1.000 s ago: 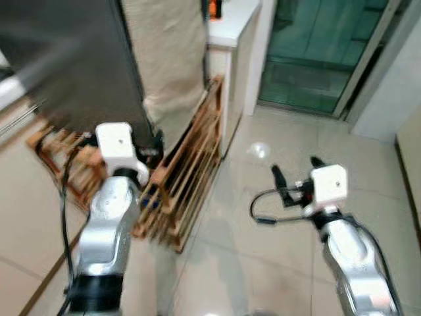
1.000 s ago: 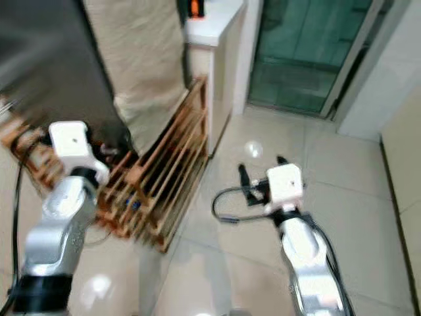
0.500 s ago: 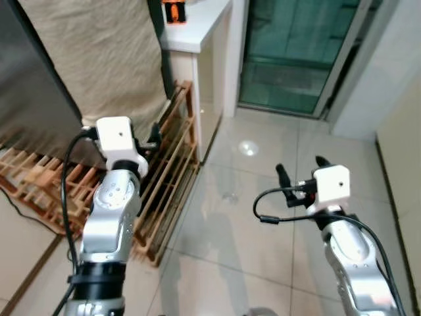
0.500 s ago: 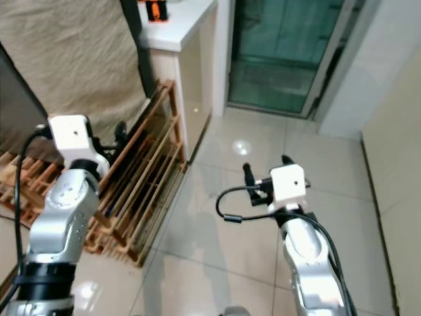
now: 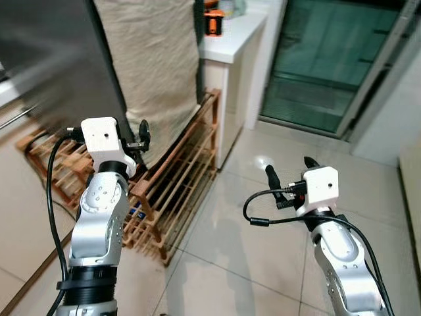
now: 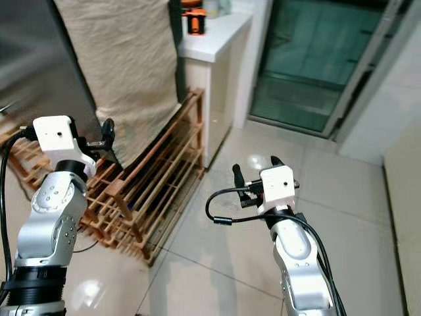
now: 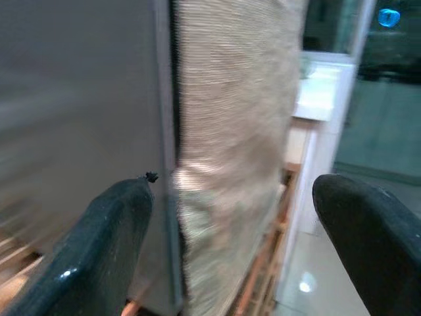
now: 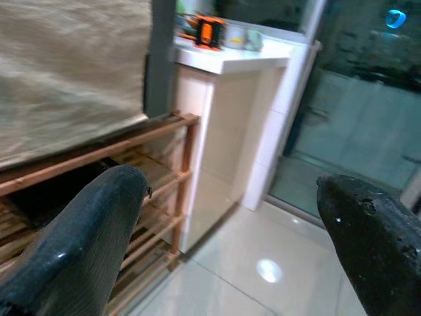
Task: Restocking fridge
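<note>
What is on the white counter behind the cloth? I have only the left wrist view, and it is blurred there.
Observer: An orange and black object stands on the white counter, near its edge.
Operator: Where is the right gripper?
Observer: The right gripper hangs over the tiled floor, open and holding nothing.
Operator: How does my left gripper stand to the rack?
Observer: The left gripper is open, above the wooden rack and in front of the lower edge of the beige cloth.
</note>
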You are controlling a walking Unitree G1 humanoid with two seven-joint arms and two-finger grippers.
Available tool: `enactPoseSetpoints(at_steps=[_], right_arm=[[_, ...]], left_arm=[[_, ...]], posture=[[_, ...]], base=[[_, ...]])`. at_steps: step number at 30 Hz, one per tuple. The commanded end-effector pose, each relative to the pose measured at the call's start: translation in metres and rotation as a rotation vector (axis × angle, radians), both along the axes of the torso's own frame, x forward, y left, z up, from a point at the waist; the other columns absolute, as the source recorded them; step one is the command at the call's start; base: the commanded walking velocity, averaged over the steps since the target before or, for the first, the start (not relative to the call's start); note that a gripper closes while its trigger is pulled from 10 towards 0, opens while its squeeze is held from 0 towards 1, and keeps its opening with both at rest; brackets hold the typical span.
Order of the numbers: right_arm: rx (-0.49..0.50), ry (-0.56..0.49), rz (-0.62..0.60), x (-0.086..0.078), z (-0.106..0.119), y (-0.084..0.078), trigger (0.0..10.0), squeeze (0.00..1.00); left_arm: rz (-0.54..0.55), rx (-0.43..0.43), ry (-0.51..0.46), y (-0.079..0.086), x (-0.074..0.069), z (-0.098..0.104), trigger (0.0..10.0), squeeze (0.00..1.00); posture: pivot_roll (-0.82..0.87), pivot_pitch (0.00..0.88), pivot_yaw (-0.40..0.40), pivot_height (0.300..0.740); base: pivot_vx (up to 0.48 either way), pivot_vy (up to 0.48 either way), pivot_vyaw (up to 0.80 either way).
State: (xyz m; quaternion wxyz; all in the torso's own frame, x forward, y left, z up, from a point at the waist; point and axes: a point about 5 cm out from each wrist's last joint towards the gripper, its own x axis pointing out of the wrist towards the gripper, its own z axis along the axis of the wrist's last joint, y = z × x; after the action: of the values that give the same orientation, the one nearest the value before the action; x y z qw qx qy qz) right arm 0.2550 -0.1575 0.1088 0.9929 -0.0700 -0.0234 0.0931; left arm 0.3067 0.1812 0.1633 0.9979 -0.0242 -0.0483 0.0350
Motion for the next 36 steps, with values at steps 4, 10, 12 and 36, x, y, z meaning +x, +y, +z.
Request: enactPoseSetpoints(at_steps=[4,10,12,36], right_arm=[[0.004,-0.009,-0.005,0.000,0.001,0.000,10.0,0.00],[0.004,-0.004,-0.005,-0.001,0.000,0.000,10.0,0.00],[0.004,-0.003,-0.004,-0.002,0.000,0.000,10.0,0.00],[0.034,0.018,-0.024,-0.001,-0.003,-0.001,10.0,0.00]], left_arm=[[-0.018,-0.002,-0.028,-0.003,0.002,0.008,10.0,0.00],[-0.024,-0.087,-0.034,-0.003,0.001,0.009,10.0,0.00],[-0.028,-0.083,-0.053,-0.004,0.000,0.012,10.0,0.00],[-0.093,-0.105,-0.021,-0.019,0.015,0.016,10.0,0.00]], posture=[[-0.16,0.036,0.040,0.740],[-0.16,0.039,0.041,0.740],[-0.16,0.041,0.041,0.740],[-0.15,0.048,0.034,0.740]], base=[[0.480,0.000,0.00],[0.211,0.297,0.00],[0.000,0.480,0.00],[0.000,0.075,0.00]])
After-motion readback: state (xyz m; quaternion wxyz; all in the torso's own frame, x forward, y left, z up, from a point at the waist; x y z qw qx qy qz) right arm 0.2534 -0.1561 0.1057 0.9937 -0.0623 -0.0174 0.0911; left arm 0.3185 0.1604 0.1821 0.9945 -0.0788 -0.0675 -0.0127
